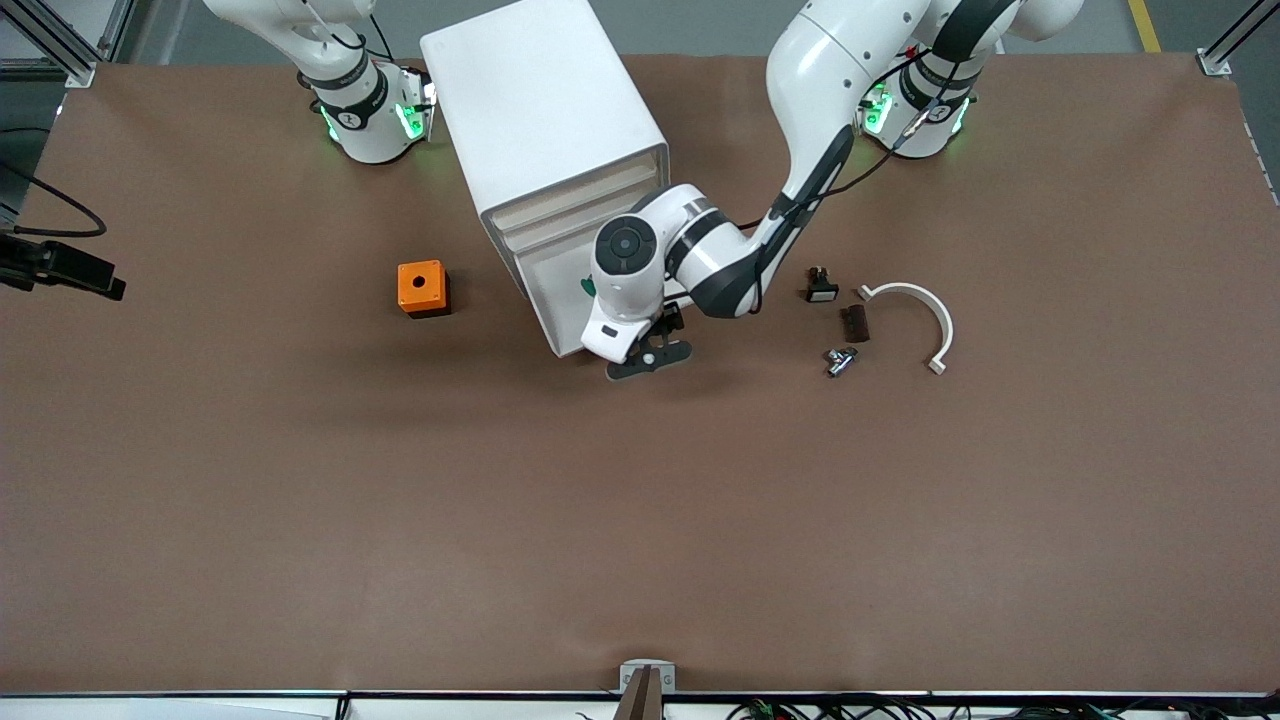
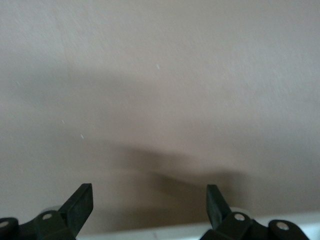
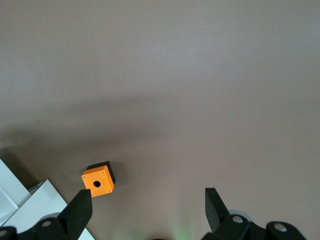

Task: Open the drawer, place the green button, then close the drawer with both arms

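Note:
The white cabinet [image 1: 545, 110] stands near the robots' bases, its four drawer fronts [image 1: 545, 255] all looking shut. My left gripper [image 1: 650, 352] is low over the table by the lowest corner of the cabinet front. In the left wrist view it [image 2: 150, 187] is open and empty over bare table. A small green spot [image 1: 587, 287] shows against the cabinet front at the left wrist's edge; I cannot tell whether it is the button. My right gripper [image 3: 147, 192] is open and empty, high over the table; it is at the left edge of the front view.
The orange box [image 1: 423, 288] with a round hole sits toward the right arm's end; it also shows in the right wrist view [image 3: 98, 180]. Toward the left arm's end lie a small black switch [image 1: 822, 288], a dark block [image 1: 855, 322], a metal piece [image 1: 840, 360] and a white curved bracket [image 1: 925, 310].

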